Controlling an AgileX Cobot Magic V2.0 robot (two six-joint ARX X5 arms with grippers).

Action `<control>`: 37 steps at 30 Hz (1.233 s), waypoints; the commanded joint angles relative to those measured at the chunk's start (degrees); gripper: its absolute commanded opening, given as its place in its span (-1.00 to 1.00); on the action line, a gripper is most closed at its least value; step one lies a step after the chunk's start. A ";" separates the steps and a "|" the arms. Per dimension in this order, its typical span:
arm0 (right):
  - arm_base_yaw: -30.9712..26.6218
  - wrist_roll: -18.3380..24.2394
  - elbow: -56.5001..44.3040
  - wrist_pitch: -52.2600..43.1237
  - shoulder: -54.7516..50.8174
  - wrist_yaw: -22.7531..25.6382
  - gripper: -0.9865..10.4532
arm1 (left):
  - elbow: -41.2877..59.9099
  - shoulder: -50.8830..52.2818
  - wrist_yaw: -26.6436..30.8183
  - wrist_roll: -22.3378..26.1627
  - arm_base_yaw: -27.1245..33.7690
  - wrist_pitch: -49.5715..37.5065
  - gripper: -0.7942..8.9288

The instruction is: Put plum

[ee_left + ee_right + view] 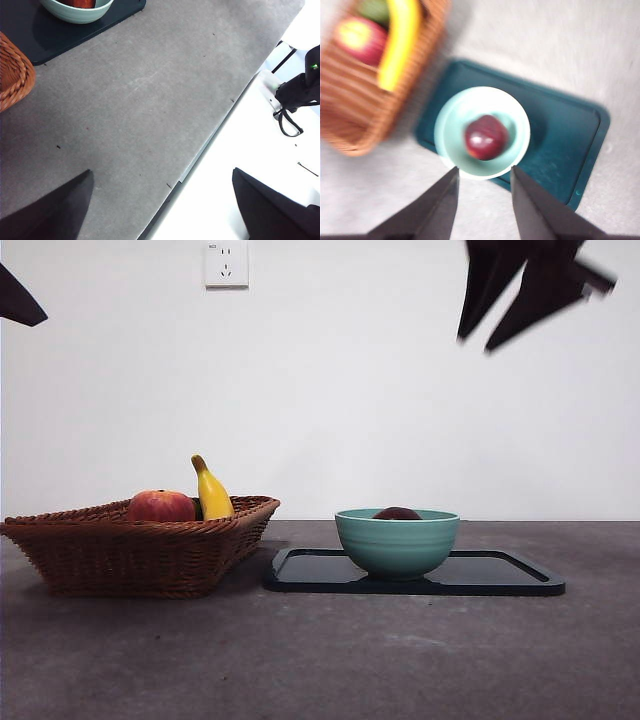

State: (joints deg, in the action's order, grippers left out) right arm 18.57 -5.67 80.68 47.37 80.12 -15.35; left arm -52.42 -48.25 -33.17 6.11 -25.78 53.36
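— Right wrist view is looking straight down: the plum (486, 137) is sitting in the bowl (451, 116), glossy, round, dark maroon. Where is the right pincer (484, 190) standing?

— High above the bowl, jaws spread and holding nothing. In the front view it is showing as the dark tip at the top (525, 295), well clear of the rim.

— So the placing is looking done?

— I am judging it so; what is remaining is a clean retreat. Best to be rising straight up with the jaws wide, not swinging sideways over the basket (140, 545).

— And the left pincer (160, 210)?

— Waiting off to the side over the table (150, 100), jaws spread, empty.

— What are the surfaces like?

— The bowl is looking like smooth ribbed ceramic, pale green, standing on a flat dark tray (500, 575) with a low lip. The basket is woven wicker, rough, carrying a banana (212, 492) and a red fruit (160, 506). The table is a matte grey, slightly grainy.
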 commanded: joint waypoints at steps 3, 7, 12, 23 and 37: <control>2.51 2.21 -0.07 2.84 -5.75 -0.17 -0.54 | -0.72 -0.31 -0.37 0.70 -0.33 -0.66 0.05; 4.50 2.21 -4.09 2.84 -12.00 -0.15 -0.54 | -0.72 -0.31 -0.37 0.70 -0.33 -0.66 0.05; 6.14 2.19 -11.96 2.82 -20.28 -0.26 -0.54 | -0.72 -0.31 -0.37 0.70 -0.33 -0.66 0.05; 7.28 2.05 -29.44 2.84 -35.93 -5.49 -0.54 | -0.72 -0.31 -0.35 0.70 -0.33 -0.76 0.05; 7.28 1.92 -32.02 2.40 -40.92 -5.86 -0.54 | -0.72 -0.31 -0.37 0.63 -0.33 -0.68 0.05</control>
State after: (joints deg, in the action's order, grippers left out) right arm 25.47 -4.25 48.34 50.33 39.00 -21.02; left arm -52.42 -48.25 -33.17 6.13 -25.78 53.34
